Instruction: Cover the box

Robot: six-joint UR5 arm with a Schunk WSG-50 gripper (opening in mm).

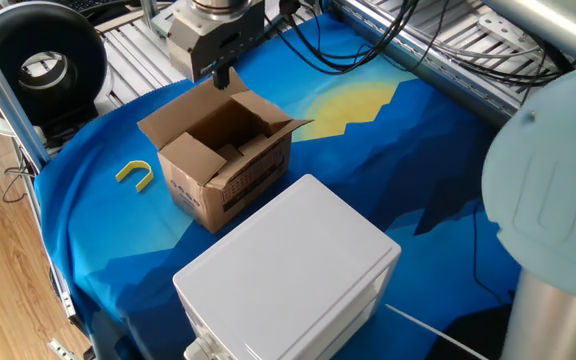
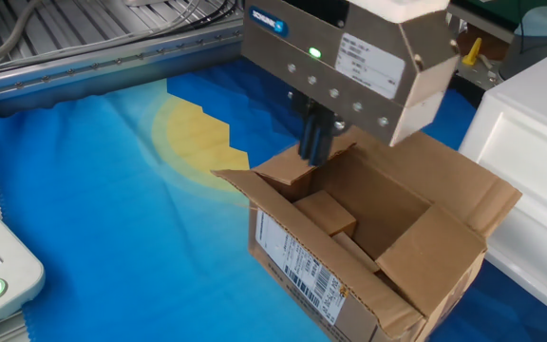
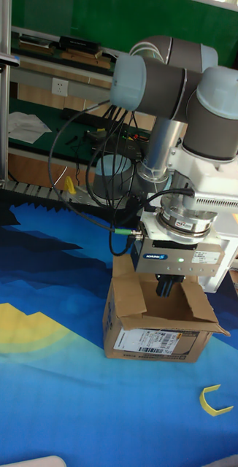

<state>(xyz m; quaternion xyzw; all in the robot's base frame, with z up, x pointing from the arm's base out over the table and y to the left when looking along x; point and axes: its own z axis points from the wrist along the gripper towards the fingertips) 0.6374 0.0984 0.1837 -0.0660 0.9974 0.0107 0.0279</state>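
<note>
The box (image 1: 230, 172) is a small brown carton on the blue cloth, its top open with the flaps standing up or slanting outward. In the other fixed view the box (image 2: 387, 256) shows a printed label on its side and a small flap folded down inside. My gripper (image 2: 313, 150) hangs over the box's rear rim, its two black fingers pressed together and empty. From the first fixed view the gripper (image 1: 220, 76) sits at the upper edge of the back flap. The tall fixed view shows the gripper (image 3: 165, 286) pointing down into the box (image 3: 155, 337) opening.
A larger white plastic box (image 1: 288, 275) stands right beside the carton, toward the table's front. A yellow U-shaped piece (image 1: 136, 175) lies on the cloth to the carton's left. Cables and an aluminium frame (image 1: 448, 50) run along the back.
</note>
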